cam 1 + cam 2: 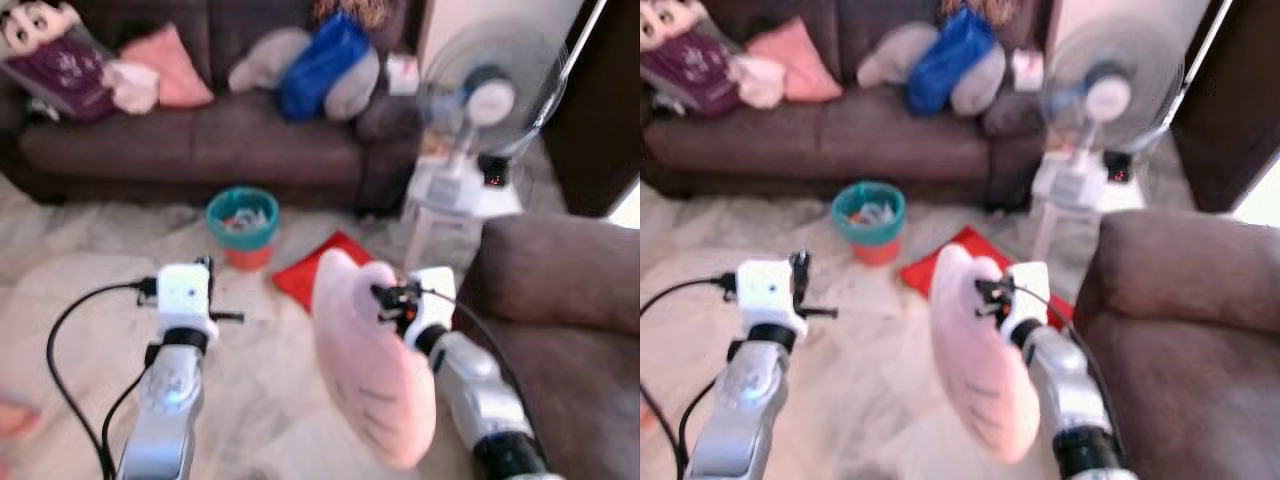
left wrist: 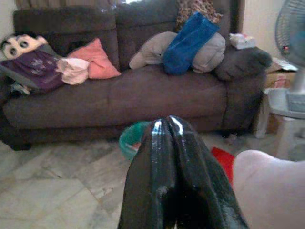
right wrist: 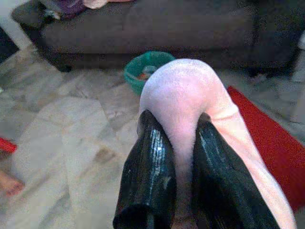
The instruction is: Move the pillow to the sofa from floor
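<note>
Right wrist view: the right claw (image 3: 178, 143) pinches a pale pink pillow (image 3: 190, 95), held in the air above the floor (image 1: 70, 290). Left claw (image 2: 167, 126) is closed and empty. A teal bucket (image 1: 242, 213) holding unclear items stands before the brown sofa (image 1: 200, 140).

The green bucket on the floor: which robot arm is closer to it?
Left. The left gripper is high up and well away from the green bucket, but nearer to it; the right gripper, holding the pink pillow, sits farther off.
</note>
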{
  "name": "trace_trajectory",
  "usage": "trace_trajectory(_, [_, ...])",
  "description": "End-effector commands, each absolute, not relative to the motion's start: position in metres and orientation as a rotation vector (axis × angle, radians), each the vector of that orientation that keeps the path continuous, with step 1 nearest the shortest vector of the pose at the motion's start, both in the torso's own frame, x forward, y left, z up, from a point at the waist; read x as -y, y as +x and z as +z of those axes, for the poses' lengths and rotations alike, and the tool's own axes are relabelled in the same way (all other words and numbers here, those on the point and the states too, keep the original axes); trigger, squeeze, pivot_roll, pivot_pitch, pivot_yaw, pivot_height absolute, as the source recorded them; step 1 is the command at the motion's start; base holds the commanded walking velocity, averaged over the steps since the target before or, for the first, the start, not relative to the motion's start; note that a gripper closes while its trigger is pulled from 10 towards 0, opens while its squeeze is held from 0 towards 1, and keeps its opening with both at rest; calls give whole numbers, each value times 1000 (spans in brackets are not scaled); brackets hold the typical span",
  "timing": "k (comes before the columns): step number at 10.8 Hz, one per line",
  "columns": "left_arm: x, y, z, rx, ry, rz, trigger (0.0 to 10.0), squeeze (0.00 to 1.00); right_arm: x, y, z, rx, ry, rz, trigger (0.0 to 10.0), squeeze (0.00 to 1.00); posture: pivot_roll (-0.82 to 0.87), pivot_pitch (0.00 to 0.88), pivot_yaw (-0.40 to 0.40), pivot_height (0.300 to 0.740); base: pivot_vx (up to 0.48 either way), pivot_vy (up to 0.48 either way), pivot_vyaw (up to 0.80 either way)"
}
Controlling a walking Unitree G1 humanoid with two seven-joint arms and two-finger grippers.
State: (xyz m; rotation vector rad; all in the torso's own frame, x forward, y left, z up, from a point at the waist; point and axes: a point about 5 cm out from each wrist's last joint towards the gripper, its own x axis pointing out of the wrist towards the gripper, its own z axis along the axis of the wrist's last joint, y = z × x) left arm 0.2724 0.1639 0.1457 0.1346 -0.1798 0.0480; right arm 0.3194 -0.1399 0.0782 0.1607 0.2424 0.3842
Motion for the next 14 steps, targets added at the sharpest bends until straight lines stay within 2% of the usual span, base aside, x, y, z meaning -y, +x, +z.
trace_trajectory(1, [-164,272,149,196,135,50,10000,0,134,329,106,-112,156,406,10000,0,75,113,-60,740,0,0,0])
trace_trajectory(5, [-164,272,149,193,136,48,10000,0,135,329,105,-124,152,400,10000,0,74,115,-57,740,0,0,0])
trace_trajectory(14, [-164,275,153,209,148,41,10000,0,131,330,104,-126,150,413,10000,0,82,88,-49,740,0,0,-724])
